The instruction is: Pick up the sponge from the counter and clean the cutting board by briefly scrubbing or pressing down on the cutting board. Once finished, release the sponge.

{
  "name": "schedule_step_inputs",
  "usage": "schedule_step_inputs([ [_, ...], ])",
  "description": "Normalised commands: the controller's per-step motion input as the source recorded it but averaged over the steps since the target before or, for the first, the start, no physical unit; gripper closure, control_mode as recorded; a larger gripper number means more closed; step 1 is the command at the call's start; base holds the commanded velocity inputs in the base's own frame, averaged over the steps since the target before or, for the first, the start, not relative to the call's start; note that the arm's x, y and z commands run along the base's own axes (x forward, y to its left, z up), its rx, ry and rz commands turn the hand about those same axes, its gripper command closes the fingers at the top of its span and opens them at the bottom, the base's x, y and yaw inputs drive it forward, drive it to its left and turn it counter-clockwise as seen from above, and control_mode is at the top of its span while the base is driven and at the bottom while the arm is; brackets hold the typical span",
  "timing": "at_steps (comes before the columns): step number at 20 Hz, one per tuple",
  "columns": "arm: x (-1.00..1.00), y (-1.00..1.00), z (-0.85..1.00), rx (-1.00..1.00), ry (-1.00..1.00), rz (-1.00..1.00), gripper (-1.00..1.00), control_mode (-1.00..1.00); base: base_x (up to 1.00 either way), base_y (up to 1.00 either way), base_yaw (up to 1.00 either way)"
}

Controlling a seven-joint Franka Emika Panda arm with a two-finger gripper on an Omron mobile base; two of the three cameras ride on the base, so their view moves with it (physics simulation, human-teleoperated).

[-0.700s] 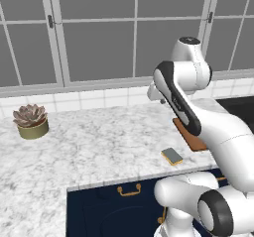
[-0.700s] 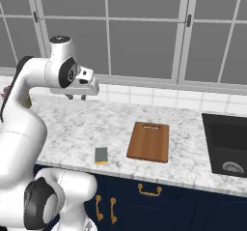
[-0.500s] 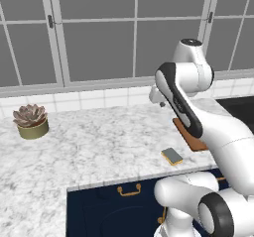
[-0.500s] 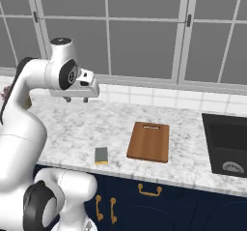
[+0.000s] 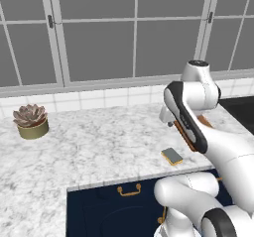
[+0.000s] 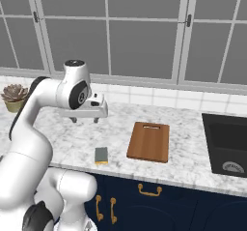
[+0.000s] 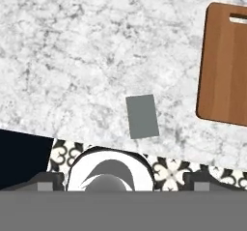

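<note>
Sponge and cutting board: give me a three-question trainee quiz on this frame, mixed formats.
1. True or false: the sponge lies on the cutting board.
2. Multiple choice: in the right base view, the pincer is A) closed on the sponge, B) up above the counter, holding nothing, C) pressing on the board.
3. Fill in: a potted ____ stands on the counter's far left.

Key: 1 false, it lies on the marble beside the board, near the front edge. 2 B. 3 succulent.
</note>
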Motion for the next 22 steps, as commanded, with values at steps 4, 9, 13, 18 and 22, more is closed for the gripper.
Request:
schedule_step_inputs([
  [4, 0.0, -0.2, -0.89, -0.03, 0.14, 0.01, -1.0, -1.0, 0.0, 0.0, 0.0],
  [9, 0.08, -0.04, -0.81, 0.0, 0.02, -0.05, -1.0, -1.0, 0.0, 0.0, 0.0],
  [13, 0.12, 0.0, -0.72, 0.0, 0.0, -0.11, -1.0, -1.0, 0.0, 0.0, 0.0],
  [18, 0.06, -0.06, -0.54, 0.0, 0.0, -0.11, -1.0, -1.0, 0.0, 0.0, 0.0],
  [22, 0.18, -0.24, -0.23, 0.0, 0.0, -0.04, -1.0, -1.0, 0.0, 0.0, 0.0],
])
